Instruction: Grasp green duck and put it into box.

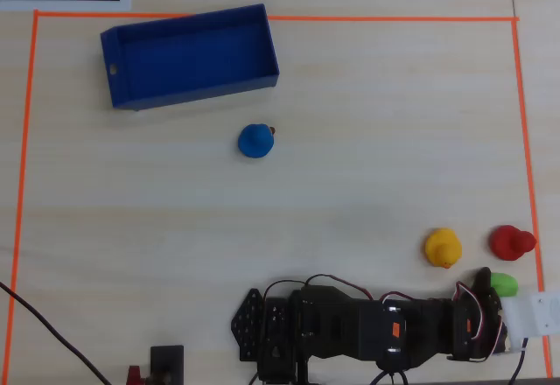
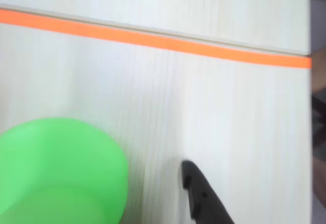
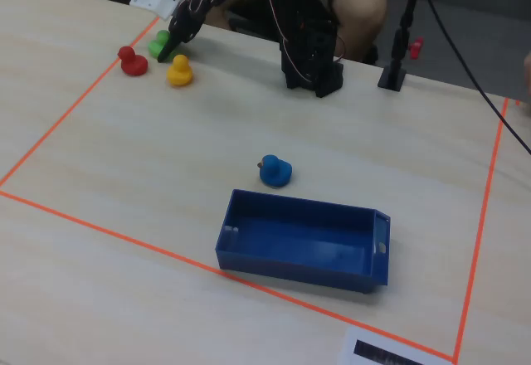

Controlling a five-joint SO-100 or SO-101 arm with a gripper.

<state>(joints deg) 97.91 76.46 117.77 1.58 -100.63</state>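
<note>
Three ducks crowd the overhead view's lower right: green duck sits beside the pincer, ungrasped; its spread I cannot tell. Closing carelessly could nudge the yellow duck or red duck; the box waits upper left.

Bright even indoor light, soft faint shadows, wrist view blurred and washed out, other views fairly sharp

Pincer at green duck, blue duck beside box
</note>
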